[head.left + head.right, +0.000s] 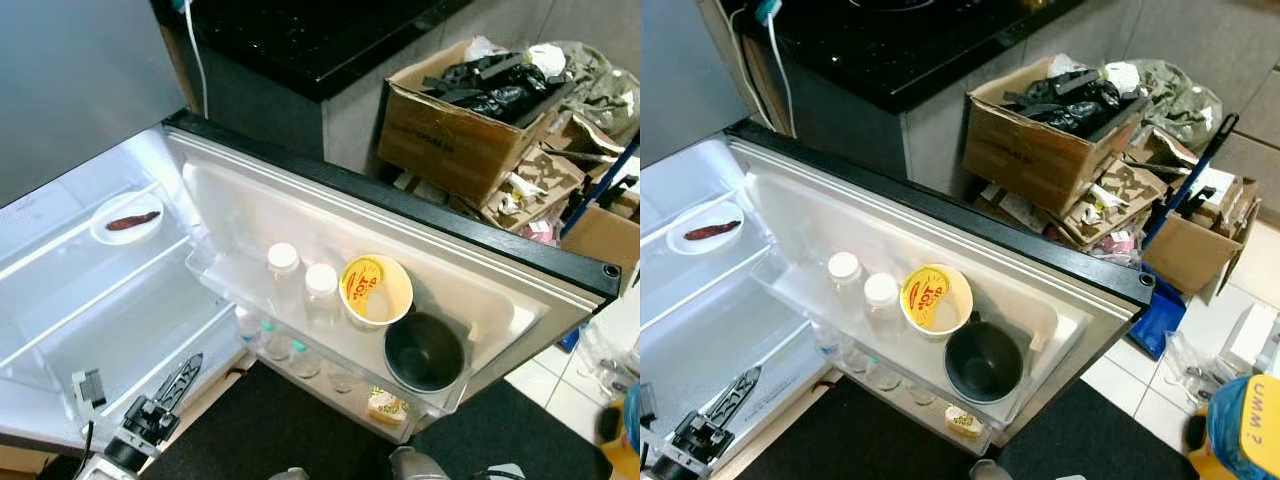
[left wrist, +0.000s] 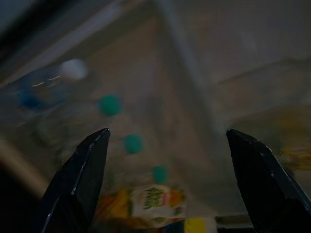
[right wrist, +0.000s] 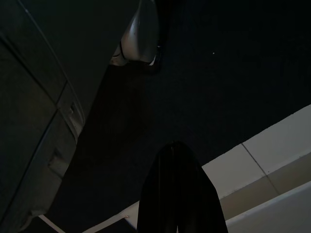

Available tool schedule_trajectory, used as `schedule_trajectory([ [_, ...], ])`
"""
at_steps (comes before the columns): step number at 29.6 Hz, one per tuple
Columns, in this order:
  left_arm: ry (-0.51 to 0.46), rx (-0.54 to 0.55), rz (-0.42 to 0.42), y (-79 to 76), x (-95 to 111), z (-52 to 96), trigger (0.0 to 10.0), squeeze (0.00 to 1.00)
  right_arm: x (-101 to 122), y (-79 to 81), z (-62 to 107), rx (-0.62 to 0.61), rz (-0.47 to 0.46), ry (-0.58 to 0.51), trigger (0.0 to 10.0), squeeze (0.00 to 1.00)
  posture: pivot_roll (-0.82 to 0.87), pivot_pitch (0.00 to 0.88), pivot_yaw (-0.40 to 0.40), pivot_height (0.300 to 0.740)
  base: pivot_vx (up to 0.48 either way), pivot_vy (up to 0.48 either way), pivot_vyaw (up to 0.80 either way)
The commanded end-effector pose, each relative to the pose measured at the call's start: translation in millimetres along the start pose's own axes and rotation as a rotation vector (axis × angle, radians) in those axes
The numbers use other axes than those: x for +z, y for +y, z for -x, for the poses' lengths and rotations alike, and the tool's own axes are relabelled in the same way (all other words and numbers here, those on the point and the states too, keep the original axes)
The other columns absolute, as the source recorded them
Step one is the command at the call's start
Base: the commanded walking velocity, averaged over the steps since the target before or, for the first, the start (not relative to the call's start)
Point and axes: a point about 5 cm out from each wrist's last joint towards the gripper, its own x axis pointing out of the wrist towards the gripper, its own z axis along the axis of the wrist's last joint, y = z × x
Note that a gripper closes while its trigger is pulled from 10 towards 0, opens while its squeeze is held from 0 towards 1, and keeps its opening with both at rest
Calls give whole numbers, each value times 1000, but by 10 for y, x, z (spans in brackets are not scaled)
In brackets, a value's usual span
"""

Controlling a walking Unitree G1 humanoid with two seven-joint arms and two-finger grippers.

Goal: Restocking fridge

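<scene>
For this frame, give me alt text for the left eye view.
An open fridge door holds two white-capped bottles, a yellow-lidded tub and a dark bowl in its upper shelf. The left gripper hangs open below.

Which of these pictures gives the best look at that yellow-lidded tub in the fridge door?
The right eye view: the yellow-lidded tub sits near the middle, its red lettering partly readable. The left eye view shows the same tub from a slightly different angle. The wrist views give no clear sight of it.

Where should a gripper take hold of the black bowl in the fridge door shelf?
Probably the near rim of the round black bowl, one finger inside, coming from above: it sits mouth-up, and the yellow-lidded tub crowds its far side.
</scene>
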Motion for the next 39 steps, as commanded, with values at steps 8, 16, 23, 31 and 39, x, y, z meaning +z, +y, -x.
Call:
schedule_trajectory([
  [8, 91, 295, 91, 204, -525, 218, 10000, 0, -7, -43, 7, -27, 14, 23, 10000, 0, -62, 111, 12, 740, 0, -154, 0],
  [16, 115, 271, 111, 172, -635, 113, 10000, 0, 6, -74, 12, -34, 17, 27, 10000, 0, -63, 101, 18, 740, 0, -379, 0],
  [23, 155, 317, 81, 191, -676, 56, 10000, 0, 47, -52, -6, -34, 25, 23, 10000, 0, -63, 103, 22, 740, 0, -403, 0],
  [31, 189, 318, 84, 150, -815, -67, 10000, 0, 100, -90, -9, -48, 32, 29, 10000, 0, -46, 41, 19, 740, 0, -407, 0],
  [39, 183, 432, 25, 178, -821, -181, 10000, 0, 261, -183, -8, -77, 60, 6, 10000, 0, -57, 4, 8, 740, 0, -101, 0],
])
